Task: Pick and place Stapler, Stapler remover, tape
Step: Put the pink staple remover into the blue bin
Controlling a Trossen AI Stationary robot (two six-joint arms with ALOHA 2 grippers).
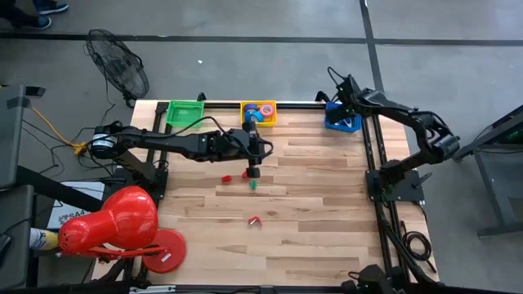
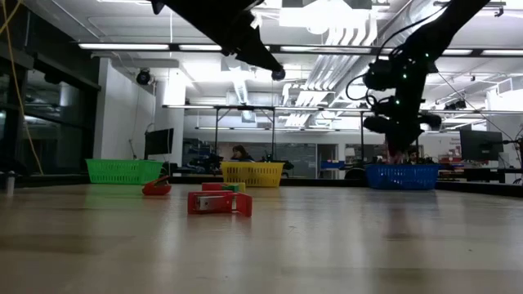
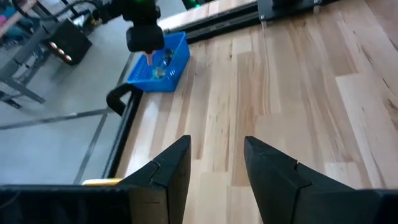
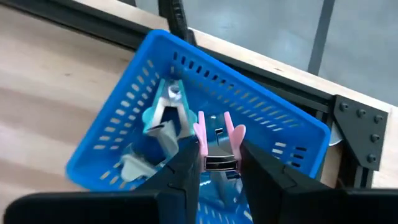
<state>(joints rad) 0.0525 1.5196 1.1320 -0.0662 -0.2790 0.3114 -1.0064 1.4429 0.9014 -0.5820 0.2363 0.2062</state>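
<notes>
My right gripper [image 4: 217,150] hangs over the blue basket [image 1: 344,122] at the table's far right and is shut on a pink-handled staple remover [image 4: 216,142]. More staple removers, pale blue and grey [image 4: 166,115], lie in that basket. My left gripper [image 1: 254,169] is open, up in the air over the table's middle. Below and near it lie small red pieces [image 1: 226,177] and a green one [image 1: 253,186]. A small red stapler [image 2: 219,202] lies closer to the near edge. Pink and blue tape rolls [image 1: 260,111] sit in the yellow basket [image 1: 273,119]. My right gripper pinches the staple remover between its two fingers [image 4: 186,167], coming from above and pointing down into the blue basket. The fingers are on its metal middle [image 4: 217,163]; the two pink handles [image 4: 231,132] stick out past the fingertips. It hangs clear above the basket's floor.
A green basket [image 1: 186,112] stands at the far edge, left of the yellow one. Bare wood stretches across the table's near and right parts. A black frame rail [image 1: 372,163] runs along the right edge. Off the table's near left corner stands a red lamp-like thing [image 1: 114,224].
</notes>
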